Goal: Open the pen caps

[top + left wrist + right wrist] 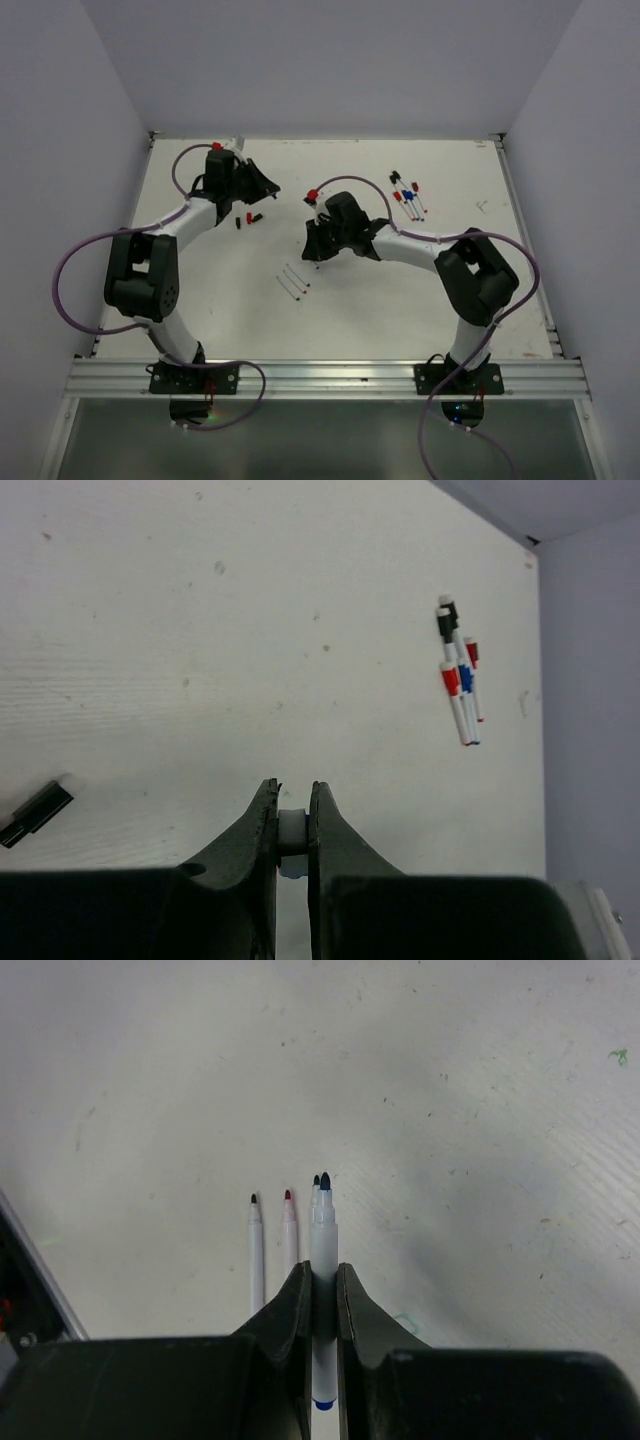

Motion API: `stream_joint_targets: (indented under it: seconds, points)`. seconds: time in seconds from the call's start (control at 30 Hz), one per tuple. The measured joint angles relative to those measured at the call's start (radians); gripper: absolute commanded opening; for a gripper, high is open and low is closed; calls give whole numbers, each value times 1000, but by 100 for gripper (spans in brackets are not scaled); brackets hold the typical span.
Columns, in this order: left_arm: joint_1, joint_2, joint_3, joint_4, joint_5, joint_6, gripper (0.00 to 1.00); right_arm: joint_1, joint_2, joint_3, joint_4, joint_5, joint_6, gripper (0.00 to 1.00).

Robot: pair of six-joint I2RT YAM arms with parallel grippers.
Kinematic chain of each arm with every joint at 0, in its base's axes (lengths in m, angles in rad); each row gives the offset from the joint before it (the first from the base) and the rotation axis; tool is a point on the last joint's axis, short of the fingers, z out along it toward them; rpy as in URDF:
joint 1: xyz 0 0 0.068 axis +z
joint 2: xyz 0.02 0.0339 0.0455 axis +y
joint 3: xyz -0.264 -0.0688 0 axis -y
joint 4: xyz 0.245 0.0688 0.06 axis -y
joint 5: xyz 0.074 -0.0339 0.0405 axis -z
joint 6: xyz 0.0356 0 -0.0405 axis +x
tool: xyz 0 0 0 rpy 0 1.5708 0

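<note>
In the right wrist view my right gripper [320,1268] is shut on an uncapped blue pen [323,1235], its bare tip pointing away and its blue end behind the jaws. Below it three uncapped pens [255,1260] lie side by side on the table, one partly hidden behind the held pen. My left gripper [293,785] is shut on a short pale stub with a blue edge, a pen cap [291,830]. From above, the left gripper [262,185] is at the back left and the right gripper [313,250] hangs mid-table above the uncapped pens [292,282].
Several capped pens [407,193] in black, red and blue lie at the back right, also seen as capped pens [460,680] from the left wrist. Loose black and red caps [247,219] lie beside the left gripper; one black cap [35,813] shows at the left wrist view's edge.
</note>
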Motion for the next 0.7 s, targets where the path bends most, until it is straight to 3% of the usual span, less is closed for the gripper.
stream_joint_targets:
  seconds: [0.33,0.7]
  points:
    - [-97,148,129,-261,-211,170,0,104,110,41,-117,192,-79,0]
    - [-169,262,248,-382,-368,298,0,110,125,62,-116,251,-83,0]
